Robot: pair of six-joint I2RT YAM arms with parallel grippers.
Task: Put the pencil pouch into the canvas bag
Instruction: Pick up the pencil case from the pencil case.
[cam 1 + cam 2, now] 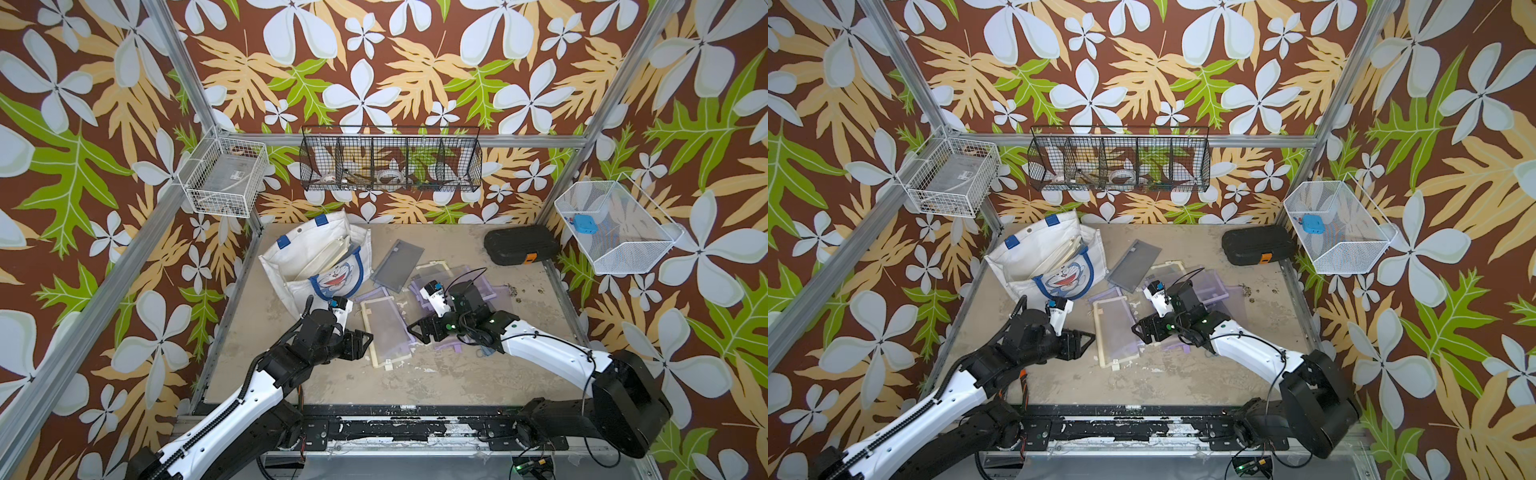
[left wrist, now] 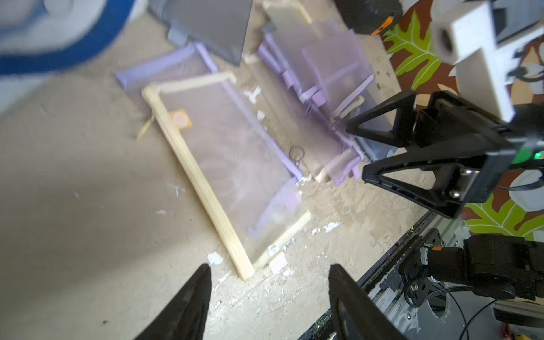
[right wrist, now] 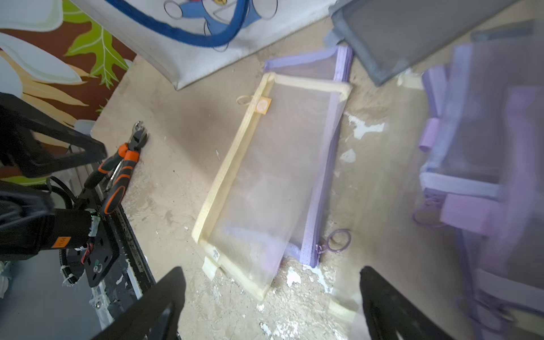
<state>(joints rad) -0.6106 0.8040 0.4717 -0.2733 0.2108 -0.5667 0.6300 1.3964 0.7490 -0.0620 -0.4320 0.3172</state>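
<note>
The worn desk (image 1: 457, 374) is covered with flat pouches; the canvas bag (image 1: 299, 249) is slumped at its far left corner, mouth gaping, and cream-edged flat items are already seen inside. A blue cartoon cat face is printed on the bag's side; no writing can be made out on it.

The pencil pouch (image 1: 384, 328), taken to be the cream-edged mesh one, is laid flat near the desk's middle, just beside the bag but not touching it, and partly over a purple-edged pouch (image 3: 323, 176). It is judged to be light, limp and apparently empty; the see-through mesh can be expected to sag and fold when lifted, while the woven cream border should be stiffer and less slippery. A hold is best taken on that border, near a corner or on the long zip edge, so that only 1 layer is pinched and the purple pouch beneath is left behind.

The left gripper (image 2: 269, 268) is seen above the desk at the pouch's near end, jaws parted and nothing between them; the right gripper (image 3: 272, 269) is held at the pouch's other side, jaws spread wide and likewise empty.

A small orange tab (image 3: 263, 105) is sewn on the cream edge; its mark cannot be read. A tiny white tag (image 3: 215, 252) carries print too small to tell.
</note>
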